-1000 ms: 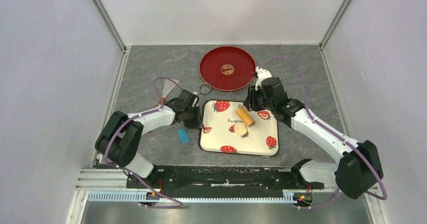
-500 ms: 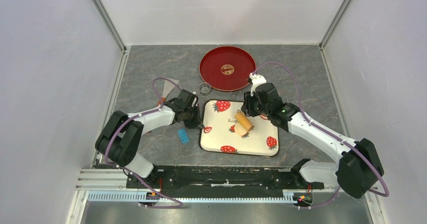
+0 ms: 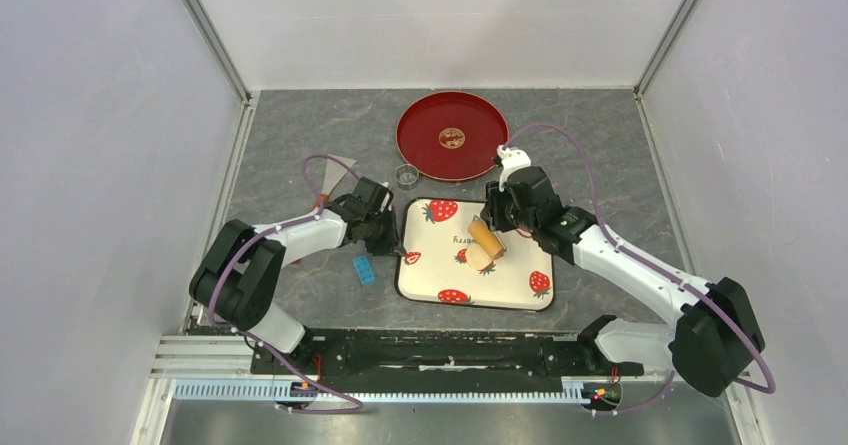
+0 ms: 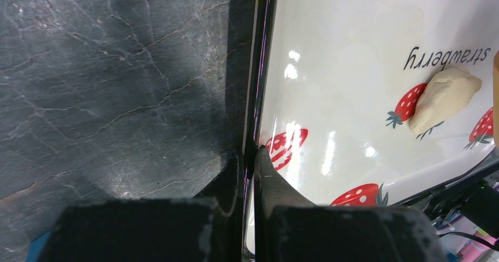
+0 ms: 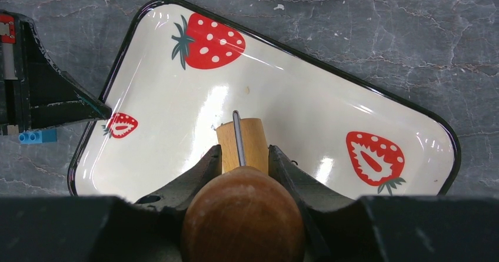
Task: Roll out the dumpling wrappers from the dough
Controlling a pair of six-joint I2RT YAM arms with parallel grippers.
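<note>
**Pin gripped over dough on strawberry tray**

The right gripper [image 5: 244,159] has its fingers [image 5: 206,171] clenched on either side of a wooden rolling pin [image 5: 254,141], which points out over the strawberry-print tray [image 3: 515,277]. In the right wrist view the pin's rounded brown end fills the foreground between the fingers.

The dumpling wrapper dough [image 4: 444,99] is a pale cream lump, not a thin disc. It lies on the tray just below the printed word "strawberry" and overlaps one strawberry print. From above, the pin's near end sits right at the dough, but whether it presses on the dough cannot be told.

The left gripper [image 4: 250,163] is clamped on the tray's dark left rim, with one finger outside on the bench [image 3: 300,145] and the other inside on the glossy surface.

Beyond the tray, a round red plate [image 3: 425,150] sits at the back of the bench. A small metal ring [image 3: 406,175] stands just beside the plate's near left edge. A blue block [image 3: 364,270] lies on the bench left of the tray, near the left gripper.
</note>
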